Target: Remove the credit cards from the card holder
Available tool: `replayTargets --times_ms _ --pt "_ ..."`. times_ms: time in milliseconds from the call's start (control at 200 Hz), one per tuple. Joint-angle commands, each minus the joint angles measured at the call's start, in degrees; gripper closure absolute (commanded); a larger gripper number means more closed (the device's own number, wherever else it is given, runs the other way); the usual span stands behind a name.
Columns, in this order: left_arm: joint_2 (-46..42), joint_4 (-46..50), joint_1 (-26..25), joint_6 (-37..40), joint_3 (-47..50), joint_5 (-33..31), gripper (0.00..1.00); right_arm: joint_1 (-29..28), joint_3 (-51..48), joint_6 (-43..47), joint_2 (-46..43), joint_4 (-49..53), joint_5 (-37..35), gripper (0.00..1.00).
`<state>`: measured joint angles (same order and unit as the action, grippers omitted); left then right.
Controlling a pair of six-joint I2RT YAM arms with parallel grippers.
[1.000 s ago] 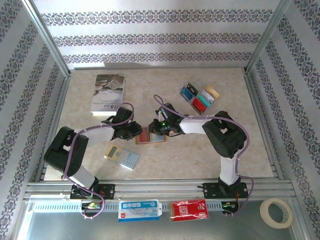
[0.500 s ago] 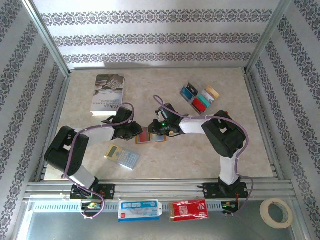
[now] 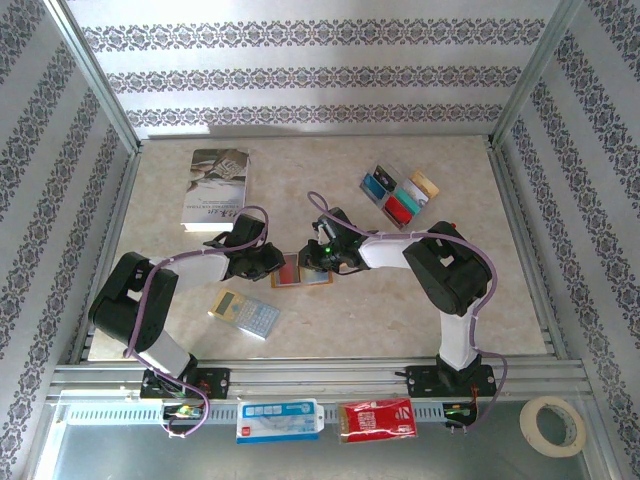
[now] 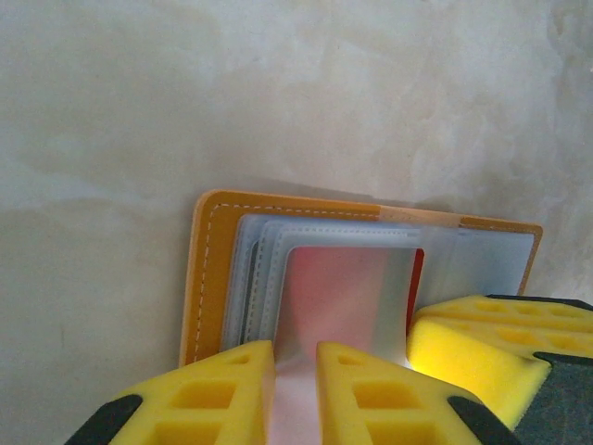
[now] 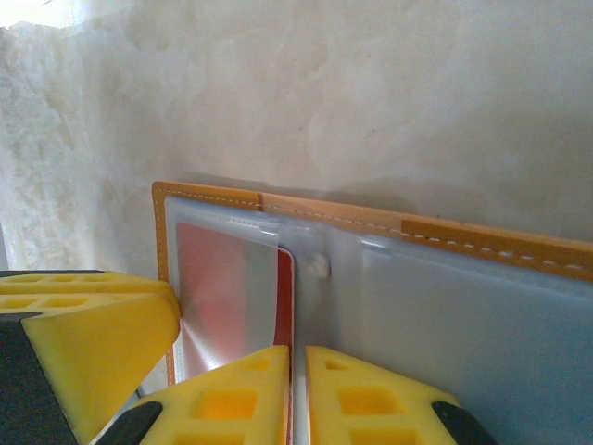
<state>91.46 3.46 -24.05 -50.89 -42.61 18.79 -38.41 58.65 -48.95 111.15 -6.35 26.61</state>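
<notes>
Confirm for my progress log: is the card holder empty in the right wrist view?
No, a red card sits behind a clear sleeve inside the open card holder.

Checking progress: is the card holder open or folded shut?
Open: the card holder lies spread flat, clear sleeves exposed, a red card inside one.

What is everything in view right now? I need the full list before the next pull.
card holder: one, orange-tan, open, centre of table
red card: one, in holder's clear sleeve
loose cards: about four, blue, teal, red, gold, far right
book: one, grey, far left
calculator: one, grey-yellow, near left
packets: two, blue-white and red, front ledge
tape roll: one, pale, near-right corner
left tool: yellow, fingers apart over holder's sleeve
right tool: yellow, fingers slightly apart at red card's edge
</notes>
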Motion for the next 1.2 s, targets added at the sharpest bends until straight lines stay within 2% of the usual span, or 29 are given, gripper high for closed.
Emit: replayTargets --times_ms 0,754,854,1054,1194 --pt "0.8 0.6 -0.6 1.3 0.5 -0.9 0.79 -0.2 -0.5 0.5 0.1 -0.8 0.3 0.84" --pt "1.4 -0.2 -0.7 1.4 0.9 0.2 0.78 -0.1 -0.5 0.0 1.3 -4.2 4.3 0.87" --pt "0.9 0.5 -0.6 1.2 0.8 0.1 0.75 0.1 -0.8 0.0 0.7 -4.2 3.7 0.91" --pt "-3.8 4.6 0.1 3.5 -1.6 -0.6 0.66 1.5 -3.0 -0.2 -1.8 -3.9 1.6 0.93" --pt "-4.6 5.9 0.1 4.7 -3.4 0.4 0.65 2.4 -3.8 0.4 -3.3 -2.5 0.3 0.92"
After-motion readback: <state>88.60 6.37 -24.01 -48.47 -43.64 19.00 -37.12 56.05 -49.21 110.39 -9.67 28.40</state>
